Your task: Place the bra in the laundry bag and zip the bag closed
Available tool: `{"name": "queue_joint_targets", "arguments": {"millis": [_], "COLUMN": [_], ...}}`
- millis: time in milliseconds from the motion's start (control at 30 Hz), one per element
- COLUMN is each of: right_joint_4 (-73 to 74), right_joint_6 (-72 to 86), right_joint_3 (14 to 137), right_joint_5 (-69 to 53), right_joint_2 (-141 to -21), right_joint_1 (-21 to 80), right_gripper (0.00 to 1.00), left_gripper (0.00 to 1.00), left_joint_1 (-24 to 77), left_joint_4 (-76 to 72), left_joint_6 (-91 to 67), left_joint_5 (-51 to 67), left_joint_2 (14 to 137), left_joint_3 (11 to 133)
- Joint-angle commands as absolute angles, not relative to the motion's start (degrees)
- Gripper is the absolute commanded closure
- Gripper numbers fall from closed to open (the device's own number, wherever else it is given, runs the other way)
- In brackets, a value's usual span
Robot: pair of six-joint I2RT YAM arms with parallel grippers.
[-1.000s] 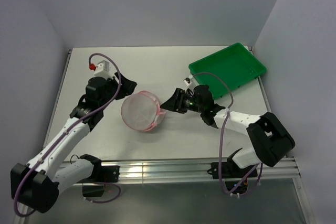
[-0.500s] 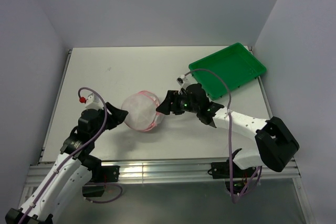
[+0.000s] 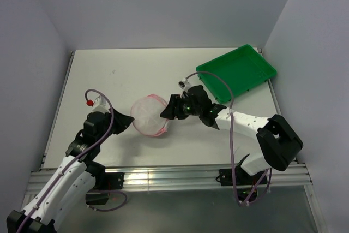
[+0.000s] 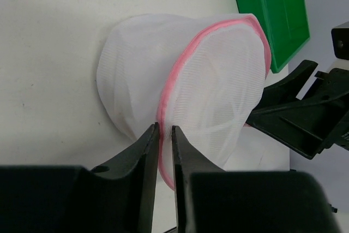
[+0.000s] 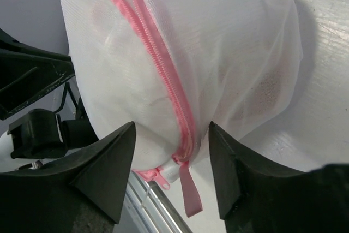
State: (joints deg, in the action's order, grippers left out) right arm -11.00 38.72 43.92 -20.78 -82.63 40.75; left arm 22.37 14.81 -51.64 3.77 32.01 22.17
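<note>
Your left gripper (image 4: pixel 164 129), nearest you on the left, is closing on the pink zipper rim (image 4: pixel 180 64) of the laundry bag (image 3: pixel 146 114), nearly shut but not yet pinching it firmly. The bag sits on the table (image 3: pixel 109 75) between the two grippers, rounded and full. No bra lies loose anywhere, so I judge it is inside, though the mesh shows only a pale shape.

Just right of the bag, your right gripper (image 5: pixel 171 126) is released. Its fingers spread to either side of the bag's end, and the pink pull tab (image 5: pixel 189 192) hangs between them, ungripped.

You look to be in the zipping step. Next, close the right fingers on that tab and draw it along the rim while the left gripper holds against the pull. I cannot tell how much of the zip is open.

Count: two grippers, one laundry bag, one pull tab, and one green tray (image 3: pixel 251 66) at the far right.
</note>
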Motion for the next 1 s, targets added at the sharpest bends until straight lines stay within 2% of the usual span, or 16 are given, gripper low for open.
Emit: {"name": "queue_joint_targets", "arguments": {"millis": [0, 267, 300, 533, 567, 667, 700, 800, 900, 967], "right_joint_4": [-14.58, -20.21, -21.52, -29.52, -30.05, -31.37, -31.2, -32.6, -34.71, -35.33], "right_joint_6": [40.43, 46.75, 48.41, 55.45, 56.5, 57.48, 57.65, 58.27, 58.89, 58.8], "right_joint_3": [44.83, 39.03, 37.54, 30.68, 30.06, 30.14, 30.41, 31.02, 31.11, 30.85], "right_joint_5": [-20.66, -17.58, -16.97, -11.87, -10.73, -8.71, -7.57, -7.82, -9.13, -9.32], "right_joint_2": [-82.53, -79.1, -78.75, -75.15, -74.97, -74.62, -75.05, -76.54, -77.87, -77.96], "right_joint_1": [41.22, 41.48, 41.48, 41.57, 41.57, 41.48, 41.48, 40.78, 40.25, 39.9], "right_gripper": [0.38, 0.51, 0.59, 0.75, 0.76, 0.8, 0.83, 0.88, 0.91, 0.91], "left_gripper": [0.8, 0.89, 0.9, 0.9, 0.88, 0.71, 0.59, 0.43, 0.39, 0.41], "left_joint_1": [22.59, 22.59, 22.59, 22.59, 22.59, 22.59, 22.59, 22.59, 22.59, 23.11], "left_joint_4": [9.76, 2.99, 2.29, -3.86, -3.95, -3.61, -3.17, -0.18, 5.34, 7.55], "left_joint_6": [-50.28, -48.08, -47.9, -46.15, -45.79, -44.56, -44.04, -43.24, -43.68, -44.82], "left_joint_5": [5.45, 5.89, 5.98, 6.24, 6.68, 7.47, 6.86, 3.97, 2.55, 3.25], "left_joint_2": [34.79, 43.76, 45.86, 54.83, 57.54, 60.81, 60.82, 57.06, 50.38, 44.95], "left_joint_3": [23.55, 27.68, 28.12, 34.61, 35.93, 39.81, 40.51, 40.26, 38.59, 36.84]}}
